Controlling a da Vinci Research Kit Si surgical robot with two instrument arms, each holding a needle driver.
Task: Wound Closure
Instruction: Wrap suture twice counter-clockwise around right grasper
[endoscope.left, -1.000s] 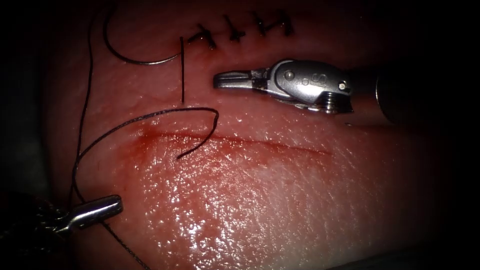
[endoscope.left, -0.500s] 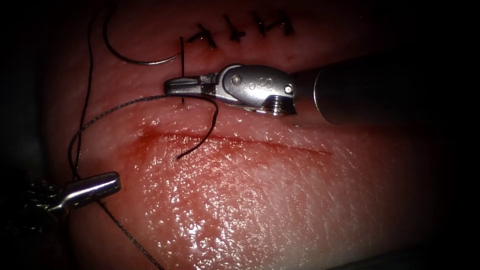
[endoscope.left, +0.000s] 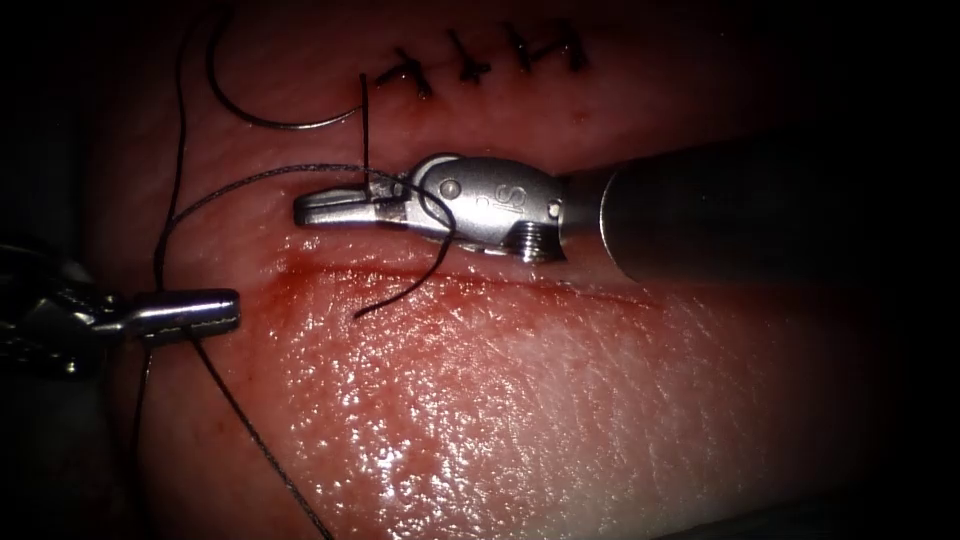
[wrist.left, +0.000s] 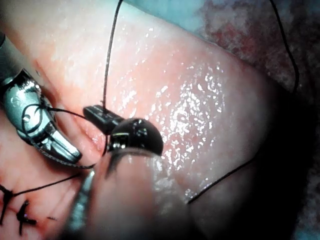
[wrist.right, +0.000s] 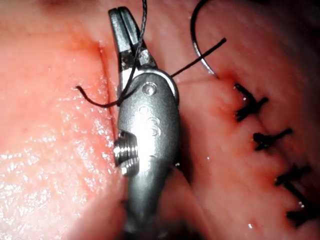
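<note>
My right tool (endoscope.left: 305, 210) lies across the tissue (endoscope.left: 560, 400) just above the red cut line (endoscope.left: 520, 288), jaws shut with nothing between them. A loop of dark thread (endoscope.left: 250, 178) drapes over its jaws and wrist, also seen close up as the thread (wrist.right: 131, 65) crossing the right tool (wrist.right: 122, 25). At the left, my left tool (endoscope.left: 225, 310) is shut on the thread; its dark jaws (wrist.left: 97, 114) hold the strand. The curved needle (endoscope.left: 270, 122) lies loose on the tissue at the upper left, held by neither tool. The thread's short free end (endoscope.left: 362, 312) rests on the cut.
Several finished stitches (endoscope.left: 480, 62) run along the top, also seen as stitches (wrist.right: 265, 135). Red fluid (endoscope.left: 300, 285) stains the cut's left end. A long strand of thread (endoscope.left: 250, 450) trails down toward the front edge.
The right tool moved left and slightly down, under the thread, so the loop now lies over it. The left tool rose with the thread in its jaws.
</note>
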